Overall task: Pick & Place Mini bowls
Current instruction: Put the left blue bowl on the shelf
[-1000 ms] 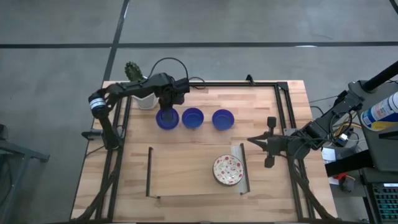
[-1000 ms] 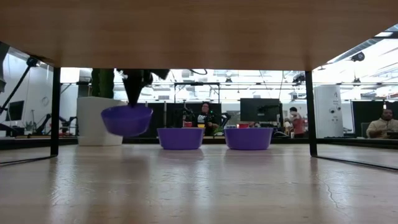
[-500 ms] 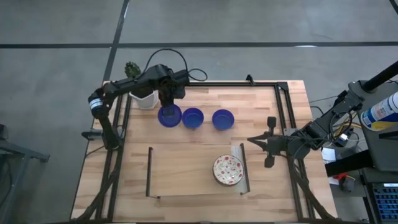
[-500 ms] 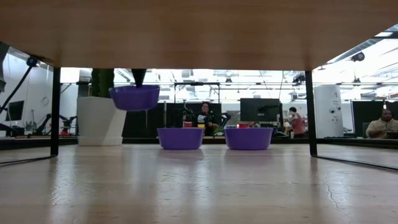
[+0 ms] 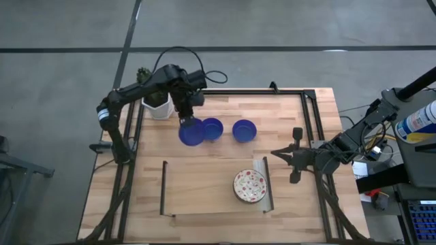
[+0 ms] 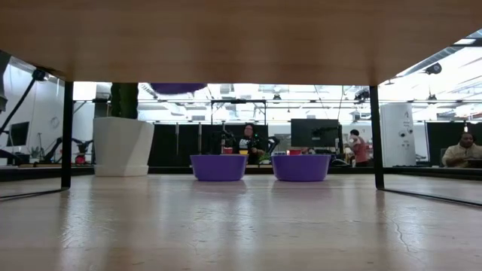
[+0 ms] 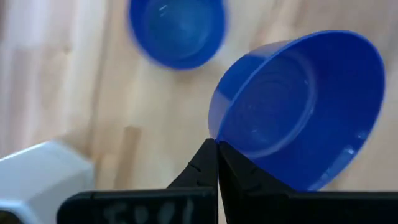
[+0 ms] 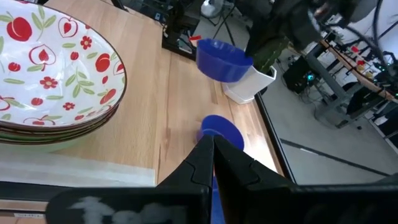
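Note:
My left gripper (image 5: 185, 116) hangs over the far left of the table, shut on a glossy blue mini bowl (image 5: 191, 133), whose underside (image 6: 178, 87) just shows at the top of the low view. Two more blue mini bowls (image 5: 213, 127) (image 5: 244, 130) rest on their bases on the table to its right. White mini bowls with a red floral pattern (image 5: 250, 185) sit stacked near the front; the right wrist view shows them too (image 8: 56, 74). My right gripper (image 5: 276, 154) waits shut at the table's right side, touching nothing. My left gripper pinches the blue bowl's rim (image 7: 213, 135) between its two shut fingers (image 7: 202, 163). The fingers come from above, pointing down. The bowl is lifted clear of the table and hangs tilted below the fingers, its hollow facing the wrist camera.
A white pot with a cactus (image 5: 158, 105) stands at the far left corner, close behind the left gripper. Two dark upright strips (image 5: 163, 188) (image 5: 267, 185) flank the front middle of the table. A black frame (image 5: 310, 112) runs along the table's edges.
My left gripper has risen with the blue bowl and drifted slightly toward the table's right. The bowl has gone from just above the table to well above the other two, and has tipped. My right arm kept still.

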Available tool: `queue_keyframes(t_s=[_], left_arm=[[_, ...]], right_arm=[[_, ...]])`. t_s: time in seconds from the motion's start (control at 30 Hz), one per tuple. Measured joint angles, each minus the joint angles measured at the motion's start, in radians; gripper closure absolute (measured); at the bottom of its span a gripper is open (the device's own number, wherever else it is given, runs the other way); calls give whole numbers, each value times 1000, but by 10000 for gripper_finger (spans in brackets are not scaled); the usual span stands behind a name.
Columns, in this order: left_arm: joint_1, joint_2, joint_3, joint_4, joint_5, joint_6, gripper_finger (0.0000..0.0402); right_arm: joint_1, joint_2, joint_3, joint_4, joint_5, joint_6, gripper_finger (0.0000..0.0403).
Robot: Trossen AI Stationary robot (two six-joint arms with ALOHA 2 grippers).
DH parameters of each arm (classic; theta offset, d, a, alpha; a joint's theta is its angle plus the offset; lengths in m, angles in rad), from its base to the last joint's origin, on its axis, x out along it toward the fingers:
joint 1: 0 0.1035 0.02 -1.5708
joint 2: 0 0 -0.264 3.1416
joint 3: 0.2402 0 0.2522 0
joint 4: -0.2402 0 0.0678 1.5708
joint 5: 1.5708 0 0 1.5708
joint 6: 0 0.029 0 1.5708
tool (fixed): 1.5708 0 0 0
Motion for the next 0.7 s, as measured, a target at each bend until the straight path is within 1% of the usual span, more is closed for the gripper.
queue_keyframes(t_s=[0.1,0.3,0.7], left_arm=[[-16,-1,32,0,66,-35,401],[-84,-3,55,0,137,-110,401],[-309,-4,46,0,156,-295,401]], right_arm=[[0,0,0,-1,0,0,394],[0,0,0,-2,0,0,394],[1,0,-3,-16,-2,32,394]])
